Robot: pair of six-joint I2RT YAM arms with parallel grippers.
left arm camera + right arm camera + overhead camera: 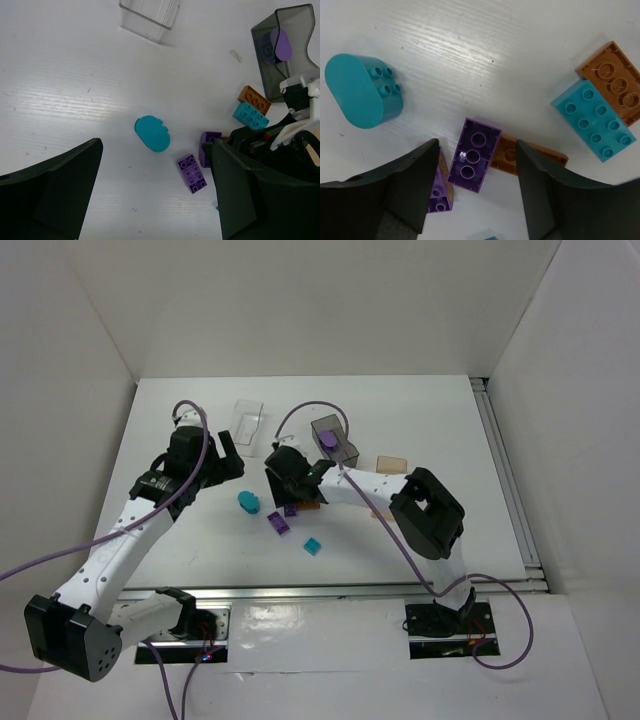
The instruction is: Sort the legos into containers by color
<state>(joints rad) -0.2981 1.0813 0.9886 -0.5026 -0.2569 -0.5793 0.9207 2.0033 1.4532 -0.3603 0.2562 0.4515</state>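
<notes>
Squarely inside the right gripper (pixel 477 145), jaws apart, lies a purple brick (pixel 473 161), underside up; teal oval (pixel 362 92) at ten o'clock.

Bright, diffuse white light fills all three views. In the left wrist view a pale glare patch lies on the surface (pixel 60 60) just beyond the left fingers (pixel 55 195). These fingers show as near-black, soft-edged shapes with little detail. In the right wrist view a similar sheen streaks the surface beyond the right fingers (pixel 405 185). There the teal oval brick (pixel 362 92), beyond those fingers, is sharp and casts a faint, soft shadow. The overhead view is slightly grainy, with weak shadows around the fingers.
</notes>
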